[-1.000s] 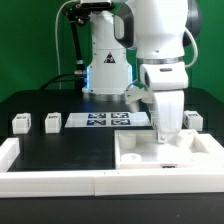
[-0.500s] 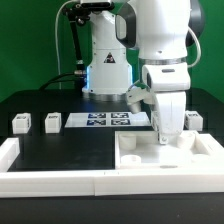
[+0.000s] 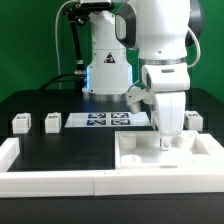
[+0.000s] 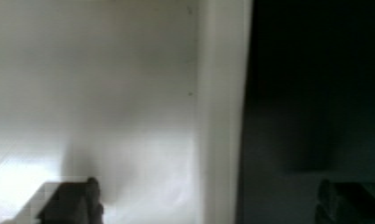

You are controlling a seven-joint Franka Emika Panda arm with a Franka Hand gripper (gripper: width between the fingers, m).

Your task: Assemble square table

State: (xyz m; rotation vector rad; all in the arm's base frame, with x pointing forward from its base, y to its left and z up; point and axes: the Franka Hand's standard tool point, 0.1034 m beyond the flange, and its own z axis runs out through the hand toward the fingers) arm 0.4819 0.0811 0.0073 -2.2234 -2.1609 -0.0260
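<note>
White slab (image 3: 135, 158) edge between spread fingers (image 4: 68, 200), 5 o'clock on tabletop (image 3: 70, 145); risk: off-centre closure skews slab into 3 o'clock leg block (image 3: 193, 121).

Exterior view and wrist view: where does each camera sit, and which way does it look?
Exterior view: off the arm, facing the robot across the black work surface; shows the arm, base and pincer low over the square table slab.
Wrist view: on the wrist, looking down past the open pincer; only its dark fingertips show.
Shared: the pincer and the white slab, blurred up close.
</note>
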